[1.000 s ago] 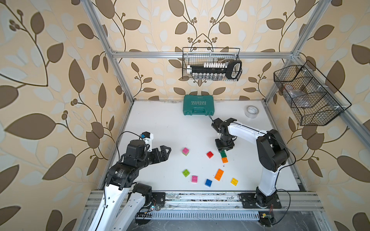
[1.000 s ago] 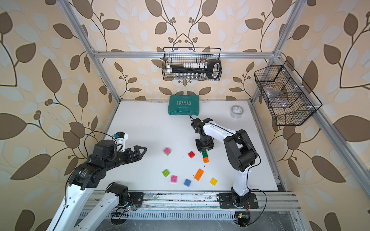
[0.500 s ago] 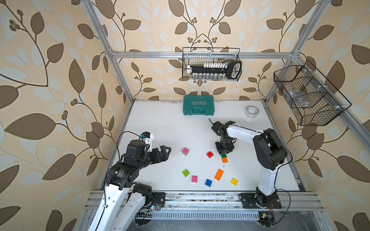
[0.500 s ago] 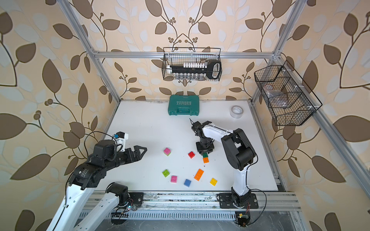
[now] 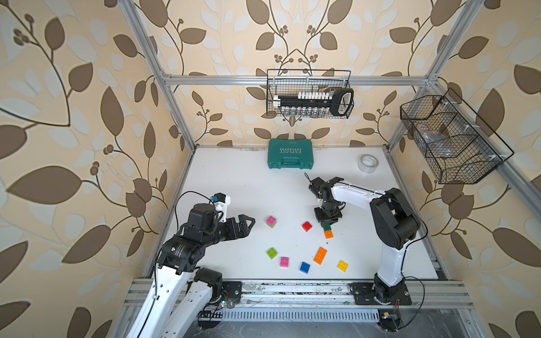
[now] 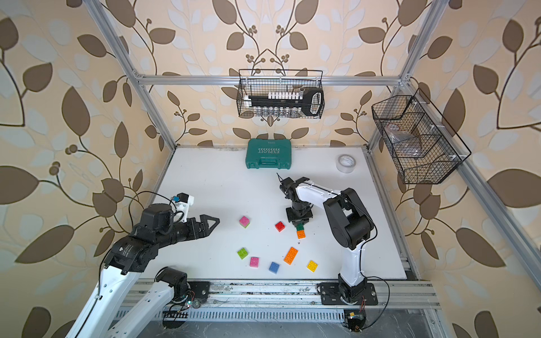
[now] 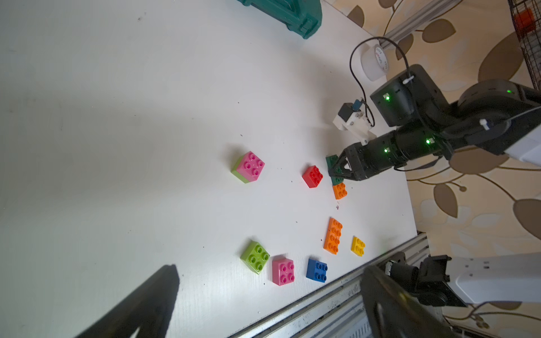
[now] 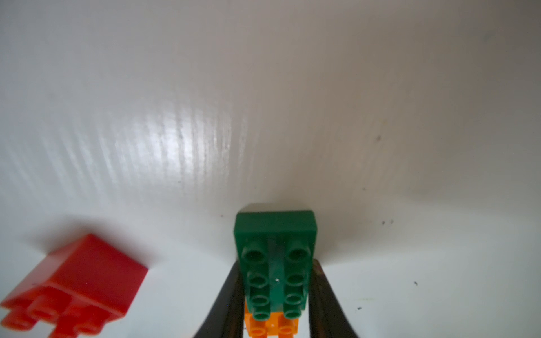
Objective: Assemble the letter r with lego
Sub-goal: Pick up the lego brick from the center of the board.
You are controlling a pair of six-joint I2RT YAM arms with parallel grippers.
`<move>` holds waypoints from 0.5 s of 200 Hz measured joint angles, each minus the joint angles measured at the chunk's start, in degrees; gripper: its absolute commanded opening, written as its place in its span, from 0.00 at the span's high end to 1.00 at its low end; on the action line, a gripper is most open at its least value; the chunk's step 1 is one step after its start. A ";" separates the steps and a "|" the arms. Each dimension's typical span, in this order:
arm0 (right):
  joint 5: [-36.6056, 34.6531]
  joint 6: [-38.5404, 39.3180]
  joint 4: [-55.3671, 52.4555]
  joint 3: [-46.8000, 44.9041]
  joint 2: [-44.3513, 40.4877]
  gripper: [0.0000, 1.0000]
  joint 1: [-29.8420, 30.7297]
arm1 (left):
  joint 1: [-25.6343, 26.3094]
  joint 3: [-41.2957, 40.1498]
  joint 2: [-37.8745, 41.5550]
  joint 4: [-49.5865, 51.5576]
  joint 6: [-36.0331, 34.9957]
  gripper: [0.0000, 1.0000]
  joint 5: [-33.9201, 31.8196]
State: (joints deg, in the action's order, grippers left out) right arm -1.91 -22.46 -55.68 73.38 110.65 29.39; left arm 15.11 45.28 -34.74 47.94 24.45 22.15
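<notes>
Closing end effector [image 5: 327,223] on green brick [image 8: 275,226]

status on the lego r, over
Left gripper open, clear of bricks. Right gripper clamped on dark green brick, flat on table. Small orange brick against its end, red brick close beside.

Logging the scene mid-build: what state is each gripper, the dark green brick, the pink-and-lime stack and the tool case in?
left gripper: open, empty, above the table.
right gripper: shut on the dark green brick, across its long sides.
dark green brick: flat on the table, studs up, one end against the small orange brick.
pink-and-lime stack: pink on top of lime, standing apart.
tool case: shut, lying flat.
</notes>
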 measured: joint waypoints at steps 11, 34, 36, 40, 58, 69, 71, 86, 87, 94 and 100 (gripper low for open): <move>-0.02 0.00 -0.04 0.02 -0.02 1.00 0.02 | 1.84 -0.09 -0.72 -0.22 -0.24 0.01 0.66; -0.22 0.00 -0.50 0.02 -0.26 1.00 0.00 | 7.21 -0.17 -2.60 -0.33 -0.44 0.01 1.55; -0.24 0.00 -0.59 0.02 -0.35 1.00 0.00 | 7.85 -0.17 -2.80 -0.35 -0.46 0.01 1.60; -0.26 0.00 -0.72 0.02 -0.46 1.00 0.00 | 9.01 -0.17 -3.15 -0.37 -0.46 0.01 1.60; -0.26 -0.22 -1.75 0.02 -2.12 1.00 0.00 | 13.68 -0.17 -4.42 -0.63 -0.48 0.01 1.57; -0.17 -0.59 -2.25 0.02 -3.87 1.00 0.02 | 16.11 -0.17 -4.92 -0.63 -0.48 0.01 1.51; -0.15 -0.68 -2.27 0.02 -4.15 1.00 0.02 | 16.52 -0.17 -4.96 -0.63 -0.48 0.01 1.49; 0.04 -1.42 -2.75 0.02 -6.93 1.00 0.26 | 19.17 -0.17 -5.18 -0.63 -0.48 0.01 1.33; 0.07 -1.49 -2.80 0.02 -7.06 1.00 0.28 | 19.26 -0.17 -5.18 -0.63 -0.48 0.01 1.33; 0.11 -1.92 -3.02 0.02 -8.26 1.00 0.55 | 20.35 -0.17 -5.16 -0.63 -0.48 0.01 1.22; 0.20 -2.27 -3.19 0.02 -9.25 1.00 0.92 | 21.27 -0.17 -5.16 -0.63 -0.46 0.01 1.05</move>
State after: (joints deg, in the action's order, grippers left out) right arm -1.72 -24.73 -58.87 73.41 101.41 30.30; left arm 36.38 45.10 -39.90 47.31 23.99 23.20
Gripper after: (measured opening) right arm 0.278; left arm 0.989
